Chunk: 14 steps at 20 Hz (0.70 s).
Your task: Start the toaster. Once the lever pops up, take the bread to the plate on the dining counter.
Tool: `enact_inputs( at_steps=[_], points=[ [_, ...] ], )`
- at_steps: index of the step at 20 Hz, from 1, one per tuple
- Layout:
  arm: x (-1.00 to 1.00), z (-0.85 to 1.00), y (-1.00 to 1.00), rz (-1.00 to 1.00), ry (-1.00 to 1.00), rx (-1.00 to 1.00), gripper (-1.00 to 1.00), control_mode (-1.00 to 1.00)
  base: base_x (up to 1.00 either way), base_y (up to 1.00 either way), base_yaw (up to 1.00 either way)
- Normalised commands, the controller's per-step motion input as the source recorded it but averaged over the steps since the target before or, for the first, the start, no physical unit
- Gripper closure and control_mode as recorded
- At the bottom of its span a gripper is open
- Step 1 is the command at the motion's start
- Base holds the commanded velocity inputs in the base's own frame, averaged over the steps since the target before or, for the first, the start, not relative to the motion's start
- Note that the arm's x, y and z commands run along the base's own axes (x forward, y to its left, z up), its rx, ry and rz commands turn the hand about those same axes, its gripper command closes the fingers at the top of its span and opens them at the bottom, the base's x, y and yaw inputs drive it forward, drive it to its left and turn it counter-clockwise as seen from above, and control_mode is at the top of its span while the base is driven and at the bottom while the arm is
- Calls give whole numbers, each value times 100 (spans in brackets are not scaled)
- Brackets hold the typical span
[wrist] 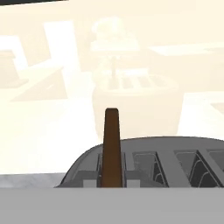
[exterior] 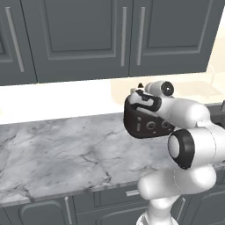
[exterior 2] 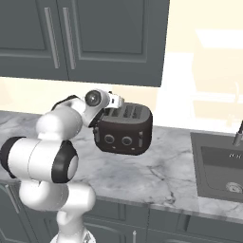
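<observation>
1. Gripper (wrist: 111,177) clamped on bread (wrist: 112,144), edge-on, upright in end slot of toaster (wrist: 175,164).
2. Toaster (exterior 2: 124,128) on marble worktop (exterior: 57,154), below grey cabinets (exterior: 88,35).
3. Sink (exterior 2: 220,171) right of toaster.
4. Bread apparently partly risen; depth unclear.

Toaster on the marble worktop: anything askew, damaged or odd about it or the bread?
Nothing damaged or spilled. The toaster stands upright on the worktop. The bread stands on edge in an end slot, much of it above the top.
</observation>
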Motion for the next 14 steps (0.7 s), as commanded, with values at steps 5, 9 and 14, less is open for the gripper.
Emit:
enact_inputs(
  at_steps=[5, 9, 14],
  points=[
    [-22, 30, -1, 0, -1, 0, 100, -100, 0, 0, 0],
    [-32, 32, 0, 0, 0, 0, 100, -100, 0, 0, 0],
    [-39, 41, 0, 0, 0, 0, 100, -100, 0, 0, 0]
  ],
)
